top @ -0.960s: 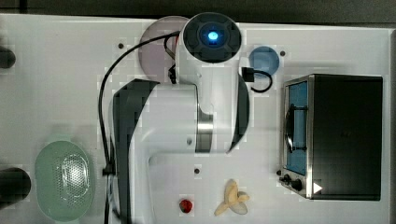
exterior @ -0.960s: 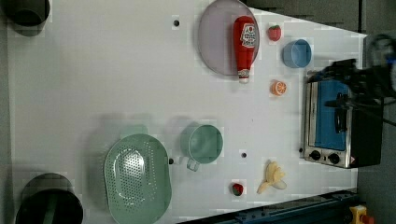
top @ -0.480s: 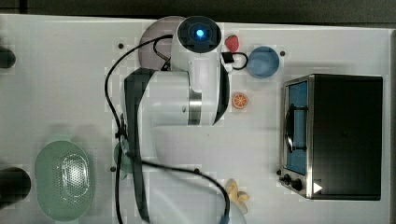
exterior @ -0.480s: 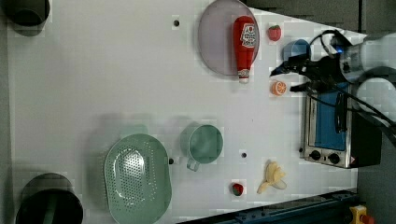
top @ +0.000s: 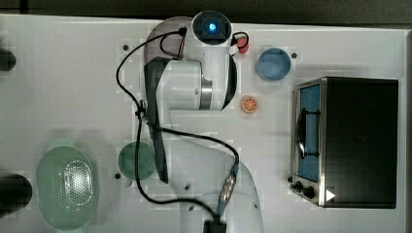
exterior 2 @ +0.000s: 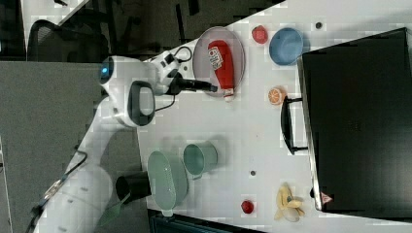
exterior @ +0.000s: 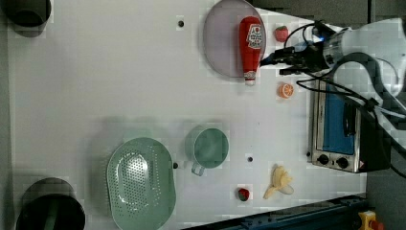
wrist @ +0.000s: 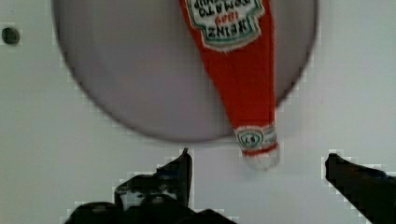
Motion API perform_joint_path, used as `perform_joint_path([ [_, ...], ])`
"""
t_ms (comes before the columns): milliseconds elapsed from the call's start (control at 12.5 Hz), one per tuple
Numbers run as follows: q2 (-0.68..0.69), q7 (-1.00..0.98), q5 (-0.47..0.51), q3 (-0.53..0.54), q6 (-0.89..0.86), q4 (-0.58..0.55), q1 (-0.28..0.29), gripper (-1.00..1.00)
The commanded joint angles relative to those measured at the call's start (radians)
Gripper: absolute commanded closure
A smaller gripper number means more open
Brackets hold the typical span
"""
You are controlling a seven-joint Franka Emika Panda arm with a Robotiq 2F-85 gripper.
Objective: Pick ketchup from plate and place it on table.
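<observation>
White table (exterior: pixel 119 86), red ketchup (exterior: pixel 251 45) lying flat

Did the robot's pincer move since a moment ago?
Yes. In the left view the pincer has come leftward, away from the toaster oven, to the ketchup cap end on the plate.

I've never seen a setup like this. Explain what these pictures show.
A white robot arm works over a white table. Three pictures come from cameras off the arm; the fourth from a camera on its wrist. A ketchup bottle lies on a mauve-grey plate, its cap past the rim. The gripper is open, holding nothing, near the cap. Also on the table: a strawberry, blue bowl, orange slice, toaster oven, green cup, green colander and banana.
</observation>
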Motion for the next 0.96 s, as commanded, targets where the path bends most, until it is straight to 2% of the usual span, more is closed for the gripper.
perform_joint_path([
  [80,0.047,-0.099,-0.005,0.009,0.038,0.044,0.007,-1.0],
  [240,0.107,-0.1,-0.012,0.009,0.118,0.072,0.015,-1.0],
  [560,0.216,-0.1,-0.097,0.008,0.288,0.114,0.021,-1.0],
  [960,0.286,-0.1,-0.131,0.007,0.415,0.121,0.028,-1.0],
])
